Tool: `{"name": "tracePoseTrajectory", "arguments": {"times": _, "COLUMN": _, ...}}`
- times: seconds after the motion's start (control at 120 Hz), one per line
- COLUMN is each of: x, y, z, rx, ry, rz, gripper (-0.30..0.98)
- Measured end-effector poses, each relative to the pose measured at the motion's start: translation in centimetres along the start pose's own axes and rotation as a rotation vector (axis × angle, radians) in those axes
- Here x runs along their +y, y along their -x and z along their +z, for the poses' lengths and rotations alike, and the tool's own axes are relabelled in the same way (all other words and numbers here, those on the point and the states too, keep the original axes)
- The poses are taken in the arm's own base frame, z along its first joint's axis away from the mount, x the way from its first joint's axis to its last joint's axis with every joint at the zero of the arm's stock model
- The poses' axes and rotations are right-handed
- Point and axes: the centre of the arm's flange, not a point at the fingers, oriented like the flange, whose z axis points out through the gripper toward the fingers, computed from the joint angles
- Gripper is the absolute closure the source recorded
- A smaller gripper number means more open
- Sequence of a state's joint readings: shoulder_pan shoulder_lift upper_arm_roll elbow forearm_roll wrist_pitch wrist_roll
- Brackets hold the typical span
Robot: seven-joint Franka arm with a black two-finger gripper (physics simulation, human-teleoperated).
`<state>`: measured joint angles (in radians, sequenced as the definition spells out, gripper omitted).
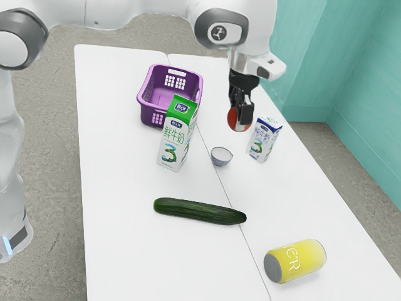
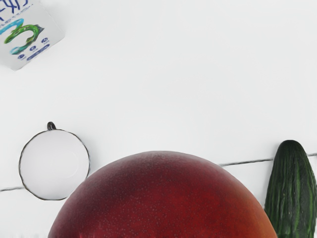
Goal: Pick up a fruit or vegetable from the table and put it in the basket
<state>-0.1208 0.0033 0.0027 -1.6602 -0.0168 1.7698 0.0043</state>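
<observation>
Exterior view, left to right: purple basket (image 1: 146,113); green-topped carton (image 1: 175,139); cucumber (image 1: 200,211); small bowl (image 1: 221,157); end effector (image 1: 240,115) clenched on red fruit (image 1: 233,120), raised above tabletop (image 1: 122,182), outside basket; blue-and-white carton (image 1: 263,140); yellow can (image 1: 301,259) lying sideways.

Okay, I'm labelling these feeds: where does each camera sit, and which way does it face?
Exterior view: beside the arm, looking down across the table; the arm and gripper, shut on a red fruit, show.
Wrist view: mounted at the gripper, looking down past the fruit at the table.
Shared: the fruit, cucumber, small bowl and blue-lettered milk carton.
</observation>
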Motion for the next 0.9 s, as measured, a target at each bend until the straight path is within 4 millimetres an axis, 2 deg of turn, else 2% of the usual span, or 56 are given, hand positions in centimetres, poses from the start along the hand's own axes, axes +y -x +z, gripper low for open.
{"name": "tracePoseTrajectory", "arguments": {"times": 0.092, "x": -1.3, "y": 2.2, "z": -6.4, "rx": 0.055, "ry": -0.025, "rz": -0.018, "gripper": 0.37}}
{"name": "tracePoseTrajectory", "arguments": {"times": 0.158, "x": -1.4, "y": 4.1, "z": -10.3, "rx": 0.085, "ry": -0.041, "rz": -0.021, "gripper": 0.37}}
{"name": "tracePoseTrajectory", "arguments": {"times": 0.208, "x": -1.8, "y": 5.6, "z": -12.4, "rx": 0.095, "ry": -0.056, "rz": -0.026, "gripper": 0.36}}
{"name": "tracePoseTrajectory", "arguments": {"times": 0.258, "x": -4.5, "y": 7.1, "z": -13.7, "rx": 0.089, "ry": -0.070, "rz": -0.079, "gripper": 0.36}}
{"name": "tracePoseTrajectory", "arguments": {"times": 0.333, "x": -10.3, "y": 9.1, "z": -14.4, "rx": 0.058, "ry": -0.080, "rz": -0.191, "gripper": 0.36}}
{"name": "tracePoseTrajectory", "arguments": {"times": 0.433, "x": -16.4, "y": 11.4, "z": -14.3, "rx": 0.013, "ry": -0.078, "rz": -0.314, "gripper": 0.36}}
{"name": "tracePoseTrajectory", "arguments": {"times": 0.525, "x": -20.3, "y": 12.5, "z": -13.2, "rx": -0.034, "ry": -0.076, "rz": -0.398, "gripper": 0.36}}
{"name": "tracePoseTrajectory", "arguments": {"times": 0.592, "x": -23.1, "y": 13.0, "z": -11.9, "rx": -0.072, "ry": -0.076, "rz": -0.457, "gripper": 0.36}}
{"name": "tracePoseTrajectory", "arguments": {"times": 0.675, "x": -26.6, "y": 12.6, "z": -9.2, "rx": -0.124, "ry": -0.075, "rz": -0.528, "gripper": 0.36}}
{"name": "tracePoseTrajectory", "arguments": {"times": 0.758, "x": -28.9, "y": 12.0, "z": -7.1, "rx": -0.154, "ry": -0.065, "rz": -0.574, "gripper": 0.37}}
{"name": "tracePoseTrajectory", "arguments": {"times": 0.9, "x": -31.3, "y": 11.8, "z": -5.1, "rx": -0.169, "ry": -0.044, "rz": -0.620, "gripper": 0.37}}
